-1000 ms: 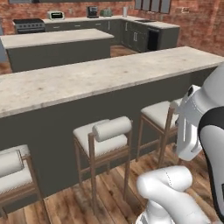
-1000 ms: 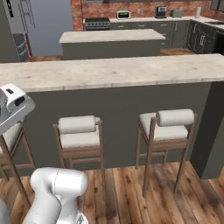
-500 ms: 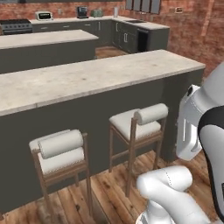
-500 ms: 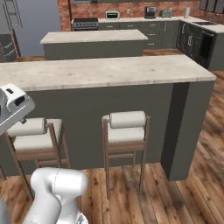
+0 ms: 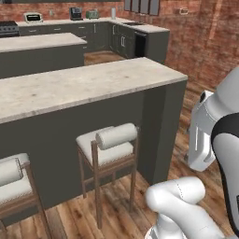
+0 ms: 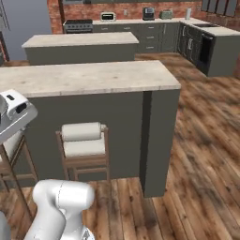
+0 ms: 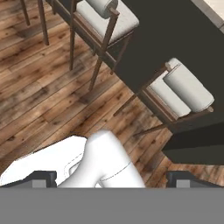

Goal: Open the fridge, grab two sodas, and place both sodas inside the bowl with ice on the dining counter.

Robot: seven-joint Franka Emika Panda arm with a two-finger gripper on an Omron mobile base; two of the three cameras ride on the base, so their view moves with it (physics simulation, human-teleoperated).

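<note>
My gripper (image 7: pixel 112 177) points down at the wood floor (image 7: pixel 39 100); whether it's released or clenched I can't tell. Ahead of it, the surface (image 5: pixel 70 86) stands over cushioned stools (image 6: pixel 84 140).

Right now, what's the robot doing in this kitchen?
Nothing is being handled at the moment. The robot is driving on the wood floor by the end of the dining counter, beside the stools. Its end effector points down at the floor and stools and holds nothing, though whether it is open is hard to tell. No soda or bowl is on the part of the counter in view. The shorter island stands behind the counter, and a bit of the fridge shows at the far back.
</note>
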